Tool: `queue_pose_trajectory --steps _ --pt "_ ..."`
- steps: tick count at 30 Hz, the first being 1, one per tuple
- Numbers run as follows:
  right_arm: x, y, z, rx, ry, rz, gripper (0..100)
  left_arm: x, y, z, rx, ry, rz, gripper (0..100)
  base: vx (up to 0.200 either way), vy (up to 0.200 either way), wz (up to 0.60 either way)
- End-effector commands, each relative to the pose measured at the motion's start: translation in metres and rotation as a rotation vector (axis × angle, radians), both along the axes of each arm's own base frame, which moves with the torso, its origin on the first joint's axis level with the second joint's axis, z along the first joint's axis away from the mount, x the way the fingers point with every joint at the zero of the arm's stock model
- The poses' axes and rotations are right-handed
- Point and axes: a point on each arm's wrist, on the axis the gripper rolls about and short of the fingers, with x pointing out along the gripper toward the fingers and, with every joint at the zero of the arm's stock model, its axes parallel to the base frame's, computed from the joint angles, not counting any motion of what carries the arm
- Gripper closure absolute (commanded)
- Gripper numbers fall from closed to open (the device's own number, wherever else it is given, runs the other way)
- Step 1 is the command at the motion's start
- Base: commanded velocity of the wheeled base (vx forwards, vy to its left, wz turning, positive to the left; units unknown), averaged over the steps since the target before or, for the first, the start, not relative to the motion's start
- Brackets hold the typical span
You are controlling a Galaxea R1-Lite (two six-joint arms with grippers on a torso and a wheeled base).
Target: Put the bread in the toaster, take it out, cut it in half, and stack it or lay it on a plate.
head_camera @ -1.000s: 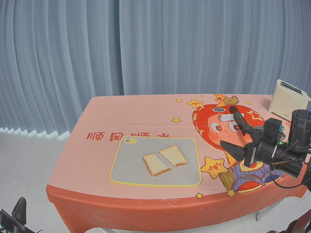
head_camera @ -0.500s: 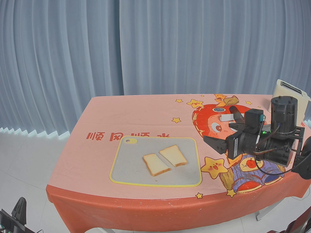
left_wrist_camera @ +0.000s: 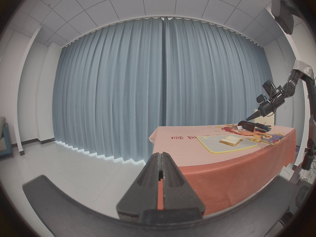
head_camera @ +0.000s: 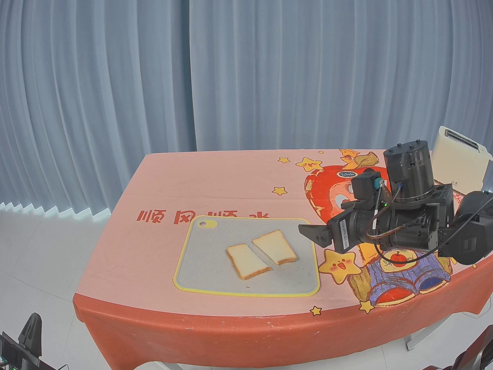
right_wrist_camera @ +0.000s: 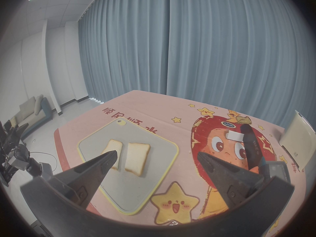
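The bread lies cut in two on a grey cutting board with a yellow rim. The board sits flat on the front middle of a table under an orange cartoon tablecloth. In the head view the left piece is toward the front of the board. The right piece lies just beside it, a little farther back, with a thin gap between their cut edges. Both pieces lie flat, pale crumb up and brown crust at the rims.

The right gripper hangs in the air above the table at the board's right edge, pointing toward the bread and touching nothing. In its wrist view the right gripper has its two dark fingers spread wide, with nothing between them. One fingertip overlaps the corner of the farther piece in that picture.

The left gripper is low beside the table, well apart from it, with its jaws pressed together on nothing. It also shows at the bottom left corner of the head view.

A cream toaster stands at the table's far right corner. A black knife lies on the printed face right of the board, with a small white piece just beside it. Blue-grey curtains hang behind the table.
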Motion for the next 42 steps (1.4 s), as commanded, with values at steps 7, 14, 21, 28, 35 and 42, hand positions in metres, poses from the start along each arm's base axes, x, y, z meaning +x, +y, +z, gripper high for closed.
queue_pose_trajectory --steps 7,14,21,28,35,42 --pt "0.025 0.023 -0.019 -0.035 0.027 -0.004 0 0.0 0.0 -0.005 0.0 0.001 0.001 100 0.0 0.0 0.0" --pt "0.042 0.031 -0.038 -0.073 0.055 -0.024 0 0.0 0.0 -0.005 0.0 0.001 0.001 100 0.0 0.0 0.0" --pt "0.048 0.032 -0.051 -0.107 0.074 -0.049 0 0.0 0.0 -0.005 0.0 0.001 0.001 100 0.0 0.0 0.0" --pt "0.051 0.034 -0.059 -0.127 0.084 -0.058 0 0.0 0.0 -0.005 0.0 0.001 0.001 100 0.0 0.0 0.0" --pt "0.056 0.036 -0.062 -0.137 0.079 -0.074 0 0.0 0.0 -0.005 0.0 0.001 0.001 100 0.0 0.0 0.0" --pt "0.056 0.036 -0.062 -0.148 0.077 -0.068 0 0.0 0.0 -0.005 0.0 0.001 0.001 100 0.0 0.0 0.0"
